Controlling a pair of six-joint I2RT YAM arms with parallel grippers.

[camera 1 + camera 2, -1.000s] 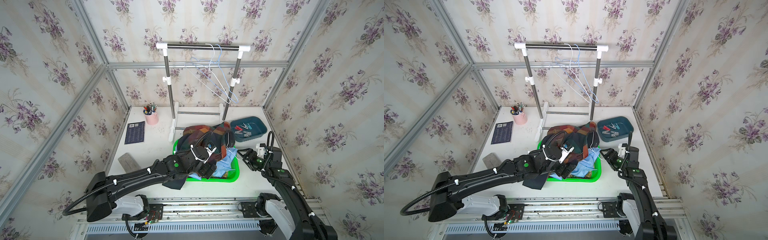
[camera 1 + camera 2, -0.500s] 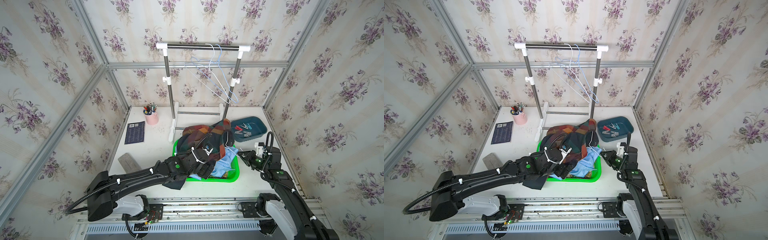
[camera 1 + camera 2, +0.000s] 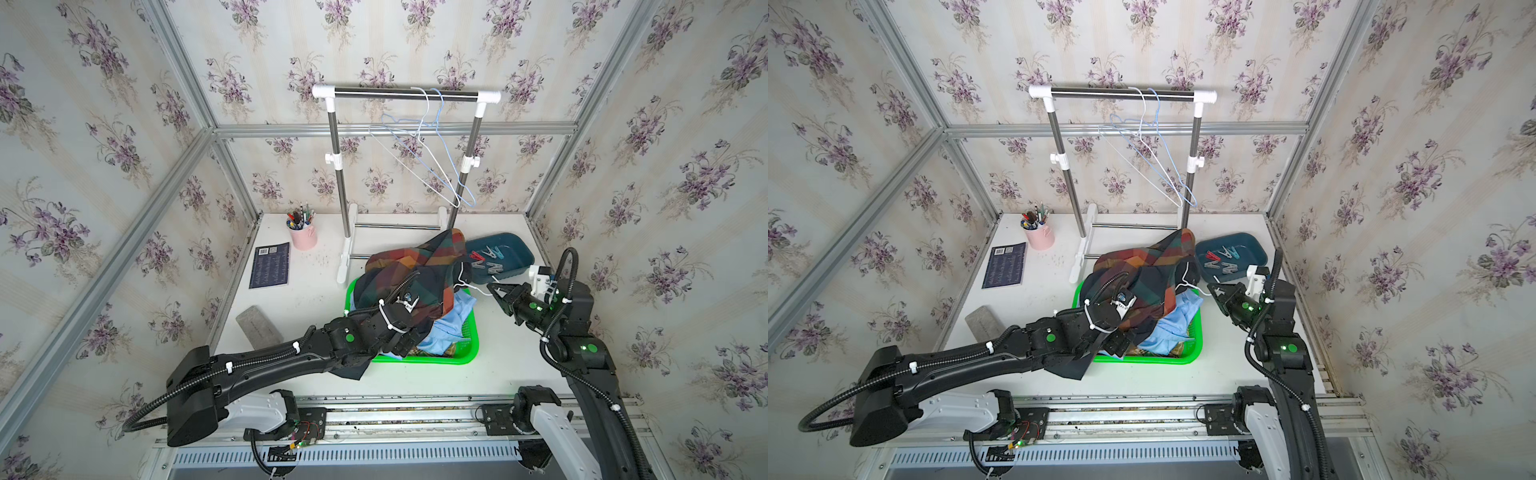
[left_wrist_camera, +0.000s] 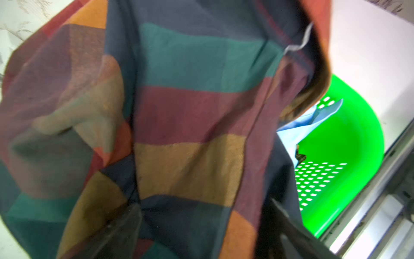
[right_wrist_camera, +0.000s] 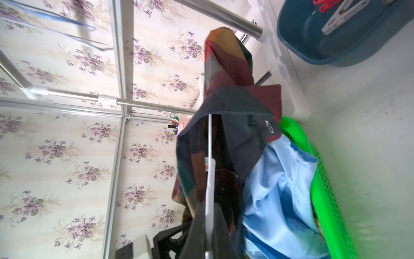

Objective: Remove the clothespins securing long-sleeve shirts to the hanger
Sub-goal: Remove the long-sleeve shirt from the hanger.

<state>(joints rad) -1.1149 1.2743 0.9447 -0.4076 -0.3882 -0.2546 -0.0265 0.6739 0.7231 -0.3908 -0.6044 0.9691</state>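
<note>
- Over the green basket (image 3: 469,353), left pincer (image 4: 205,204) spread amid the dark plaid shirt (image 3: 415,266); whether it grips, I cannot tell.
- Beside the basket, right pincer (image 3: 491,287) clenched on the white hanger (image 5: 210,139).

Staged robot-lab cell: floral wallpaper panels (image 3: 83,104) on aluminium framing (image 3: 270,131).

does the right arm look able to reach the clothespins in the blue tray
Probably not yet: the right end effector is shut on the white hanger running into the dark plaid shirt. The blue tray with the clothespins sits close by, uncovered, so letting go should free it.
</note>
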